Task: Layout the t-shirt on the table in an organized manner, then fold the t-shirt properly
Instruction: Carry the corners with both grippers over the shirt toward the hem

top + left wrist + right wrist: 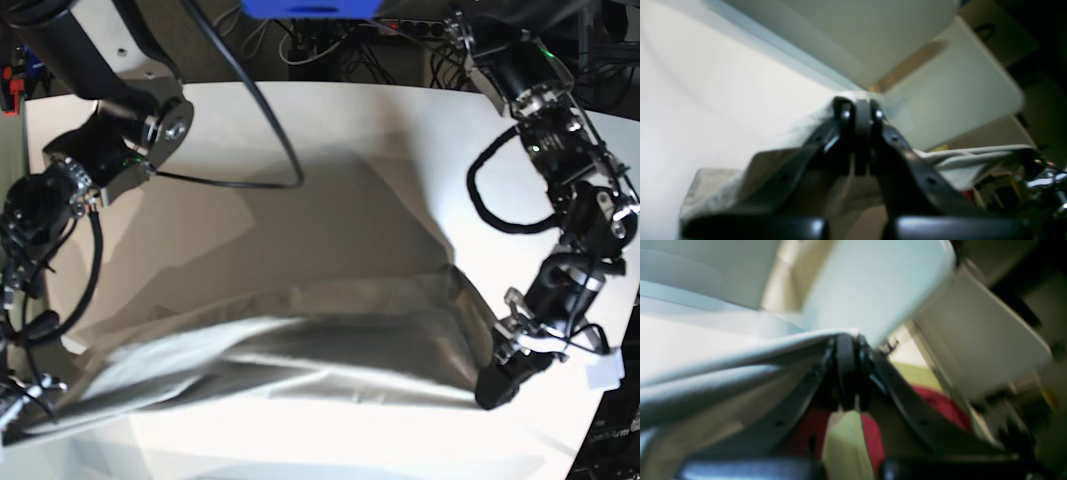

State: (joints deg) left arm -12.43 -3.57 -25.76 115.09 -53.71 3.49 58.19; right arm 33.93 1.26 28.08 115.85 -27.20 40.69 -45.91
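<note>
Probably a robotics lab: cable tangle [330,45] behind the white table [330,130].

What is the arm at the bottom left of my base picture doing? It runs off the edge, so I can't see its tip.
Observer: Its wrist camera shows the right jaws shut on a folded edge of the t-shirt.
Operator: Is the other arm really holding cloth too?
Observer: Yes. In its own wrist camera, the left jaws are pressed together with the t-shirt's edge pinched at their tips.
Operator: Is anything beneath the right arm?
Observer: Below it lie something red and something yellow-green, both too blurred to name.
</note>
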